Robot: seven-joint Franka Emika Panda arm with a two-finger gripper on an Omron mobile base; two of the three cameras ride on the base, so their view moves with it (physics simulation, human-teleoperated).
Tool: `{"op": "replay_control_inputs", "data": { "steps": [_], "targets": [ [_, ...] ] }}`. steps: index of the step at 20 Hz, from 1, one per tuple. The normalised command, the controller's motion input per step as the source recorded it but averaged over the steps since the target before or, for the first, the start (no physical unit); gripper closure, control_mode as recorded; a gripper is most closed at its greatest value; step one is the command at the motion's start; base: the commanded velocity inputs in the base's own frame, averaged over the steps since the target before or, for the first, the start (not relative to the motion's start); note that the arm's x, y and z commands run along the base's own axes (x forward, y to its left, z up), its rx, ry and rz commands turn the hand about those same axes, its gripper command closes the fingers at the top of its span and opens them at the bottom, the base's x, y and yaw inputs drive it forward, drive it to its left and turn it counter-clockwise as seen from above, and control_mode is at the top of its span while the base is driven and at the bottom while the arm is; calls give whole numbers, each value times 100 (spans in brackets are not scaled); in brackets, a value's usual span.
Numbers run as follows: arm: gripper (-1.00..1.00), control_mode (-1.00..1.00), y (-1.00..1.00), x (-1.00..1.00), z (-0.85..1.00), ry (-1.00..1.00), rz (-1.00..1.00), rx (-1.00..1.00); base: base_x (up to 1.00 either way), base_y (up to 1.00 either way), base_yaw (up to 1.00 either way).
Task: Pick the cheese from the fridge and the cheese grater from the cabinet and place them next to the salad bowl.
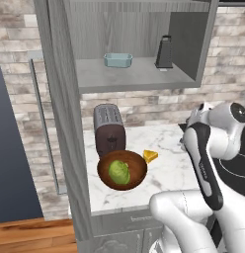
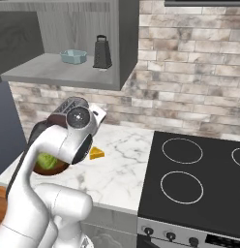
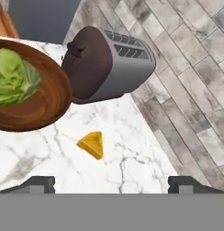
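Marble table point(image 1: 171, 173), white with grey veins, carrying three things close together. Yellow-orange cheese point(image 1: 150, 156) lying flat on it, just beside the right rim of the salad bowl point(image 1: 122, 169), apart from it by a thin strip of marble. Brown wooden bowl with a green lump of leaves inside; behind it, touching or nearly touching its rim, a dark and silver toaster point(image 1: 109, 129) against the brick wall.

Seen from the hand: cheese point(image 3: 92, 144) in the middle, pointed end toward the lower right, bowl point(image 3: 30, 92) at the left, toaster point(image 3: 107, 63) above. Pincer point(image 3: 111, 184) wide open, holding nothing, its two dark fingertips point(image 3: 37, 184) spread far apart at the bottom, hovering over the marble with the cheese ahead of the gap.

Up above, cabinet point(image 1: 139, 74) standing open, grey wood grain, door swung out to the left. On its shelf the cheese grater point(image 1: 164, 52) upright at the right end, near the side wall, and a small light blue dish point(image 1: 118, 60) well apart to its left. From the right: grater point(image 2: 102, 52) and dish point(image 2: 73, 56) on that same shelf, cheese point(image 2: 97, 153) on the marble below, black stove top point(image 2: 199, 181) adjoining the table on the right.

Dark grey fridge point(image 1: 11, 163) at the far left edge.
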Motion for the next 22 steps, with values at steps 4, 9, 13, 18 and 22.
{"op": "replay_control_inputs", "data": {
  "steps": [4,9,13,18,22],
  "targets": [
    [-100,-100,0,-43,61,4,-30,12,0,0,0],
    [-100,-100,0,-69,39,-1,-48,30,0,0,0],
    [-100,-100,0,-71,26,-6,-63,40,0,0,0],
    [-100,-100,0,-47,26,-13,-62,44,0,0,0],
    [-100,-100,0,0,56,-11,-22,33,0,0,0]
  ]
}}
